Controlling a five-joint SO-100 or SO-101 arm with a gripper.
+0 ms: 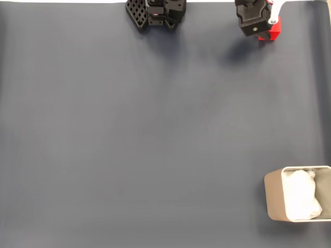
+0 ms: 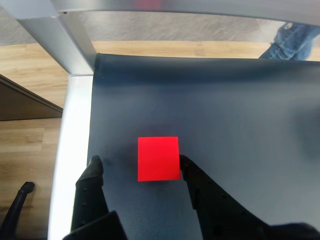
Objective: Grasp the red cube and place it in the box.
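Note:
The red cube (image 2: 158, 158) rests on the dark mat between my gripper's (image 2: 140, 164) two black fingers. The right finger (image 2: 189, 169) is at the cube's right face, while the left finger (image 2: 93, 172) stands off with a clear gap, so the gripper is open. In the fixed view the gripper (image 1: 265, 29) is at the top right edge with the red cube (image 1: 273, 31) partly hidden beneath it. The beige box (image 1: 274, 194), with white soft material inside, sits at the bottom right corner, far from the cube.
The arm's black base (image 1: 155, 13) is at the top centre. In the wrist view the mat ends just left of the cube at a white table edge (image 2: 75, 145), with a metal frame post (image 2: 60, 30) beyond. A person's leg (image 2: 295, 40) is at the far right.

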